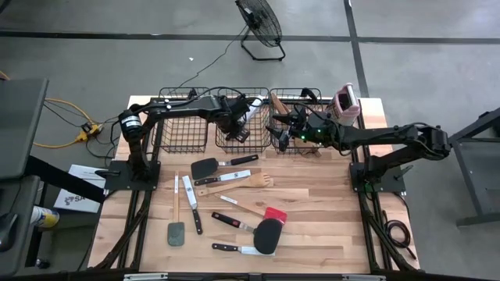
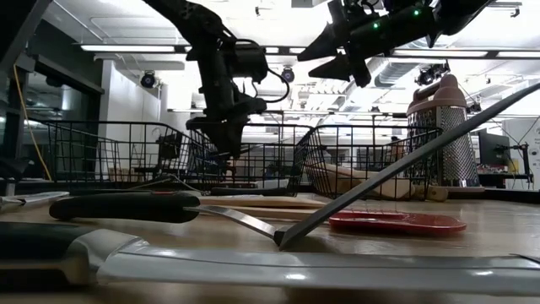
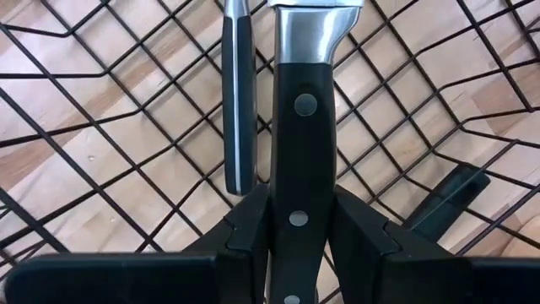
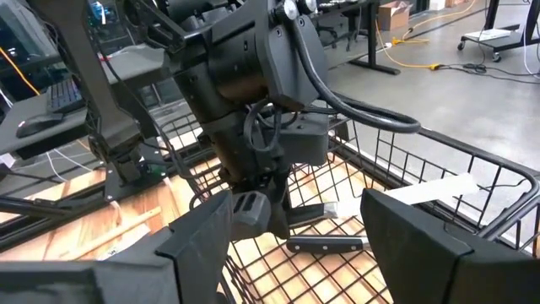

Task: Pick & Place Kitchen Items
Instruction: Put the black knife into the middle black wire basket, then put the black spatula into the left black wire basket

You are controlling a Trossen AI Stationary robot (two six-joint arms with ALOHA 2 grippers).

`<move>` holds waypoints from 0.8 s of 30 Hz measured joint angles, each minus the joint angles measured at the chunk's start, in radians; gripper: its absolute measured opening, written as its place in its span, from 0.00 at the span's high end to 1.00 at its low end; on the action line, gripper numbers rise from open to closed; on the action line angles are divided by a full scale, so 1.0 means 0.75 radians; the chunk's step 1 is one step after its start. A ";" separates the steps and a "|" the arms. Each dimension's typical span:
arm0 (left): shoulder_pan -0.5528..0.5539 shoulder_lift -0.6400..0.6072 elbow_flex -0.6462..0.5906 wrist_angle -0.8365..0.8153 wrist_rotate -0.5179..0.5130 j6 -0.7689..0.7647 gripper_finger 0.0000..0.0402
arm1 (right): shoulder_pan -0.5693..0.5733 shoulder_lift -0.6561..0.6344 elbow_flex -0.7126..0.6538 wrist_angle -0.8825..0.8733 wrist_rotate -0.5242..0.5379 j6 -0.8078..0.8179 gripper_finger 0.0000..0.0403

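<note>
Left wrist view shows no readable writing: the left gripper (image 3: 291, 232) is clamped on a black-handled knife (image 3: 302, 127) inside the middle wire basket (image 1: 244, 125). The right gripper (image 4: 295, 245) hangs open over the neighbouring basket. More utensils lie on the wooden table (image 1: 328, 226) nearby.

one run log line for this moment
left pincer: shut on knife, over middle basket | right pincer: open, empty, over right basket
</note>
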 joint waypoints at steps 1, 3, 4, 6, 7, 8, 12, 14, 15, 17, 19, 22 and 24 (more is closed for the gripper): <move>0.000 0.000 0.000 -0.001 0.000 -0.003 0.77 | 0.000 0.000 0.000 0.000 0.000 0.000 0.37; -0.001 0.000 0.000 0.002 0.000 -0.003 0.73 | 0.000 0.000 0.000 -0.001 0.000 0.000 0.37; -0.001 0.000 0.000 0.001 0.000 -0.003 0.71 | 0.000 0.000 0.000 -0.005 0.000 0.000 0.37; -0.001 0.000 0.000 0.004 0.000 -0.003 0.68 | 0.000 0.000 0.000 -0.011 0.000 0.000 0.37; -0.001 0.000 0.000 0.004 0.000 -0.003 0.67 | 0.000 0.000 0.000 -0.014 0.000 0.000 0.37; -0.001 0.000 0.000 0.004 0.000 -0.003 0.67 | 0.000 0.000 0.000 -0.016 0.000 0.000 0.37; -0.001 0.000 0.000 0.004 0.003 -0.003 0.68 | 0.000 0.000 0.000 -0.020 0.000 0.000 0.37; -0.001 0.000 0.000 0.004 0.005 0.004 0.70 | 0.000 0.000 0.000 -0.022 0.000 0.001 0.37; -0.001 0.000 0.000 0.005 0.005 0.015 0.71 | 0.000 0.000 0.000 -0.025 0.000 0.000 0.37; -0.001 -0.004 0.000 0.002 0.012 0.053 0.73 | 0.000 0.000 0.000 -0.034 0.000 0.001 0.37; -0.001 -0.025 -0.002 -0.006 0.031 0.106 0.74 | 0.000 0.000 0.000 -0.042 -0.004 0.001 0.37; -0.001 -0.079 -0.002 -0.002 0.038 0.193 0.77 | 0.000 0.000 0.000 -0.055 -0.012 -0.002 0.37; -0.002 -0.118 -0.002 -0.001 0.038 0.253 0.79 | 0.000 0.000 0.000 -0.061 -0.028 -0.006 0.37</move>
